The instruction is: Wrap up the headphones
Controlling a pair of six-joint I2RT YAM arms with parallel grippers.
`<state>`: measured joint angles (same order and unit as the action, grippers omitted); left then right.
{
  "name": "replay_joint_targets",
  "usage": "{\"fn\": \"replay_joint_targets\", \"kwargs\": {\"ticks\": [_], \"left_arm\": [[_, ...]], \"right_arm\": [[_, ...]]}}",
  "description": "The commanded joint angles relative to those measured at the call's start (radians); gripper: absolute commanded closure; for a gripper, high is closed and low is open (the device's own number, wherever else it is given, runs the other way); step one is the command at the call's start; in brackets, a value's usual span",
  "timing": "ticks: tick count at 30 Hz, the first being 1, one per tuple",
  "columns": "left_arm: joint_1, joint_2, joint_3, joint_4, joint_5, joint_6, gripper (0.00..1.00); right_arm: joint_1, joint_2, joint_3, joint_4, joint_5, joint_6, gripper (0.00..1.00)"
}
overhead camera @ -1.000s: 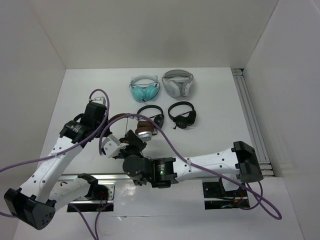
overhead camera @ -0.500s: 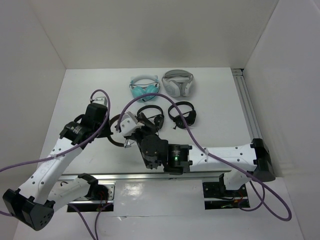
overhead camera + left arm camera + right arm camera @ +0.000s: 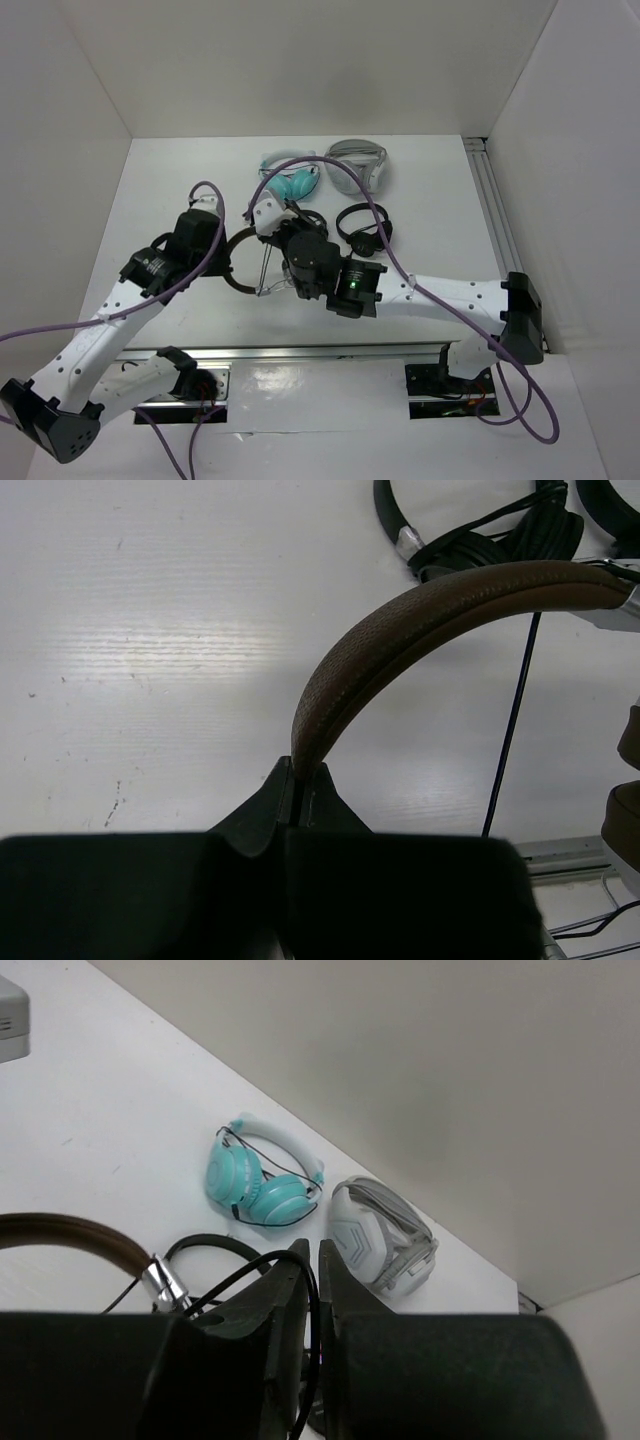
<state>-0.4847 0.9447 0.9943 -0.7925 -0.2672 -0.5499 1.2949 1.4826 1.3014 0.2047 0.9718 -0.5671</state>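
Observation:
The headphones have a dark brown headband (image 3: 420, 620) with a silver hinge (image 3: 165, 1282) and a thin black cable (image 3: 512, 730). My left gripper (image 3: 302, 775) is shut on the middle of the headband and holds it above the table. In the top view the headband (image 3: 232, 282) arcs beside the left gripper (image 3: 222, 256). My right gripper (image 3: 314, 1260) is shut on a loop of the black cable (image 3: 240, 1275). In the top view the right gripper (image 3: 290, 222) is just beyond the headband, with the cable (image 3: 264, 265) running down from it. The ear cups are mostly hidden.
Teal headphones (image 3: 292, 182) and white-grey headphones (image 3: 355, 165) lie at the back. A small black pair (image 3: 365, 228) lies right of my right wrist; another black pair (image 3: 470, 545) is mostly hidden under it. A rail (image 3: 500, 240) runs along the right wall.
My right arm has swung from the near side up and back over the headphones, carrying the cable with it. The left gripper has kept its hold on the headband and shifted slightly right.

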Motion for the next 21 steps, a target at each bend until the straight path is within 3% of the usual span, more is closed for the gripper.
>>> {"fn": "replay_joint_targets", "kwargs": {"ticks": [1,8,16,21], "left_arm": [[-0.041,-0.018,-0.006,0.016,0.026,0.028,1.00],[-0.107,-0.018,-0.006,0.026,0.026,0.028,1.00],[-0.167,0.000,-0.006,0.026,0.017,0.037,1.00],[-0.198,-0.020,-0.006,0.026,0.017,0.038,1.00]], "right_arm": [[-0.049,0.005,0.056,0.022,-0.039,0.009,0.85],[-0.118,0.015,0.087,-0.002,-0.097,0.019,0.83],[-0.209,0.024,0.119,-0.048,-0.131,0.015,0.76],[-0.270,0.015,0.121,-0.088,-0.206,0.062,0.77]]}}
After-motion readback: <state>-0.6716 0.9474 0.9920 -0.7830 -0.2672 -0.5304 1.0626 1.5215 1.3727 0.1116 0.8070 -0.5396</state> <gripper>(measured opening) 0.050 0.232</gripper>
